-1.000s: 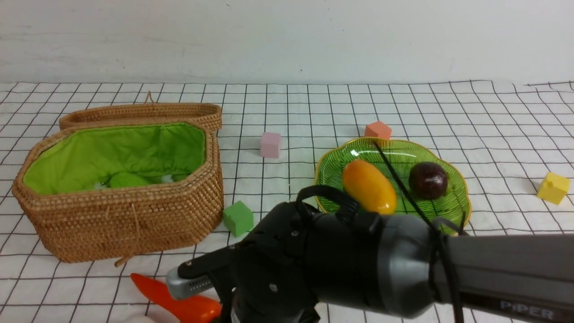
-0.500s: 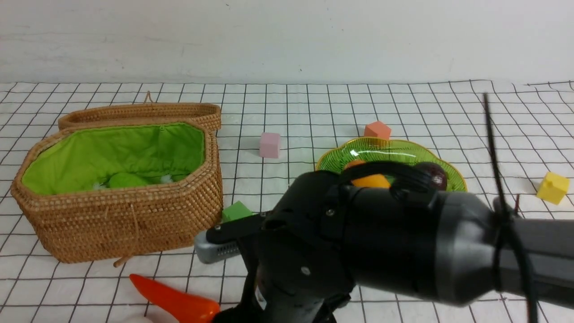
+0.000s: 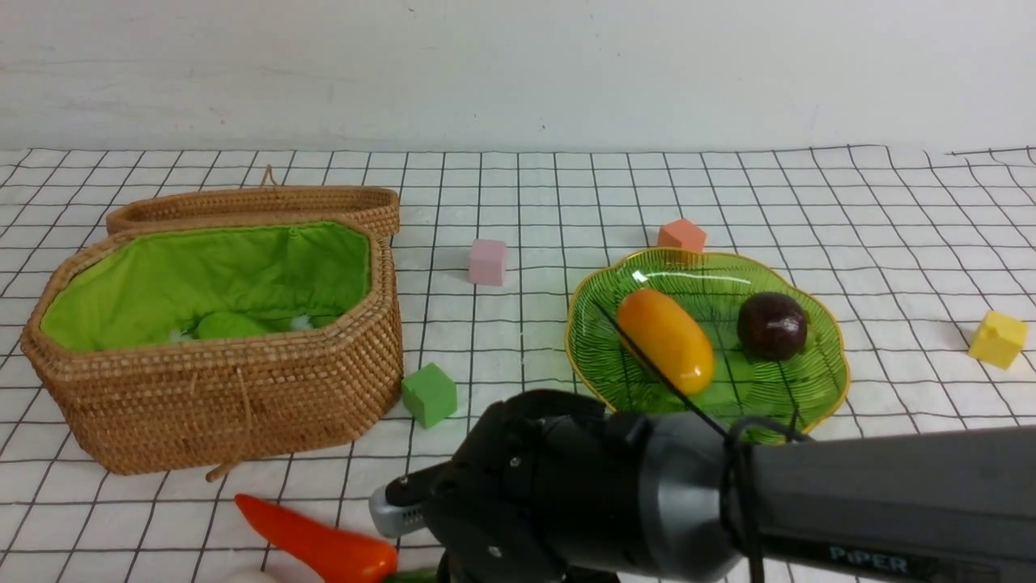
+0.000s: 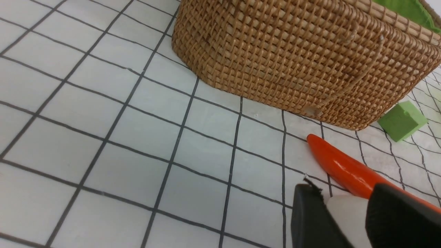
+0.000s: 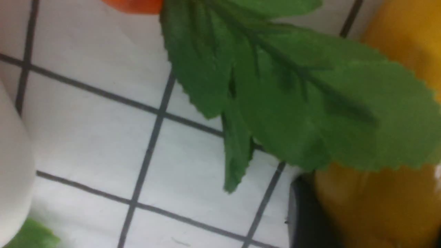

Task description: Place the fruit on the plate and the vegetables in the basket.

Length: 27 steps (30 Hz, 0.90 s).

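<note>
Two-handed up close: found left hand (image 4: 342, 197) part open near radish (image 4: 346, 220), pepper (image 4: 341, 168) just beside; could not tell grip of right hand (image 5: 365, 227) by banana (image 5: 379, 199) and leaf (image 5: 293, 93). Farther, saw gourd (image 3: 231, 325) in basket (image 3: 235, 397) left, mango (image 3: 666, 336) and mangosteen (image 3: 772, 325) on plate (image 3: 817, 380) right.

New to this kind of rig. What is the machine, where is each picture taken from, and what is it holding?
It is a robot with two arms, each ending in a gripper. The wide picture looks forward from between the arms; the big grey tube is the right arm. On the checked cloth: an open basket, a plate carrying a mango and mangosteen, coloured cubes, and a red pepper. The other two come from wrist cameras. The left gripper is part open near a white radish, not holding it. The right wrist view shows a leaf over a banana.
</note>
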Available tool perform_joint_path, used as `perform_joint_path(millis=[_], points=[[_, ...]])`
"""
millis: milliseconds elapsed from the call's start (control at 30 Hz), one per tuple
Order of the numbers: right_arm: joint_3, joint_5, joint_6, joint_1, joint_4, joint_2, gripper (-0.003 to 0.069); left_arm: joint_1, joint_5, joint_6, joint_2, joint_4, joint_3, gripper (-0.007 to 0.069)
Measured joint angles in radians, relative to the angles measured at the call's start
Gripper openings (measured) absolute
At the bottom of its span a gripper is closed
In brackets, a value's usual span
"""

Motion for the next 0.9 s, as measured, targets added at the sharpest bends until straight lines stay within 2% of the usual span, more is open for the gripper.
perform_joint_path(millis=[133, 233, 267, 367, 400, 433, 567, 633, 700, 900], points=[[0.013, 0.053, -0.006, -0.012, 0.019, -0.068, 0.0316, 0.0, 0.0, 0.0, 0.0, 0.0, 0.0, 0.0239], [0.014, 0.084, -0.059, -0.067, -0.05, -0.198, 0.0316, 0.0, 0.0, 0.0, 0.0, 0.0, 0.0, 0.0239], [0.014, 0.084, -0.113, -0.119, -0.104, -0.277, 0.0316, 0.0, 0.0, 0.0, 0.0, 0.0, 0.0, 0.0239], [0.013, 0.049, -0.272, -0.239, -0.168, -0.392, 0.0316, 0.0, 0.0, 0.0, 0.0, 0.0, 0.0, 0.0239], [0.013, 0.045, -0.272, -0.249, -0.17, -0.392, 0.0316, 0.0, 0.0, 0.0, 0.0, 0.0, 0.0, 0.0239], [0.011, 0.007, -0.363, -0.347, -0.169, -0.424, 0.0316, 0.0, 0.0, 0.0, 0.0, 0.0, 0.0, 0.0239], [0.011, -0.083, -0.452, -0.57, -0.077, -0.391, 0.0316, 0.0, 0.0, 0.0, 0.0, 0.0, 0.0, 0.0239], [0.011, -0.12, -0.541, -0.65, -0.021, -0.345, 0.0316, 0.0, 0.0, 0.0, 0.0, 0.0, 0.0, 0.0239], [0.011, -0.139, -0.659, -0.736, 0.091, -0.278, 0.0316, 0.0, 0.0, 0.0, 0.0, 0.0, 0.0, 0.0239], [-0.007, -0.174, -0.814, -0.809, 0.269, -0.134, 0.0316, 0.0, 0.0, 0.0, 0.0, 0.0, 0.0, 0.0239]])
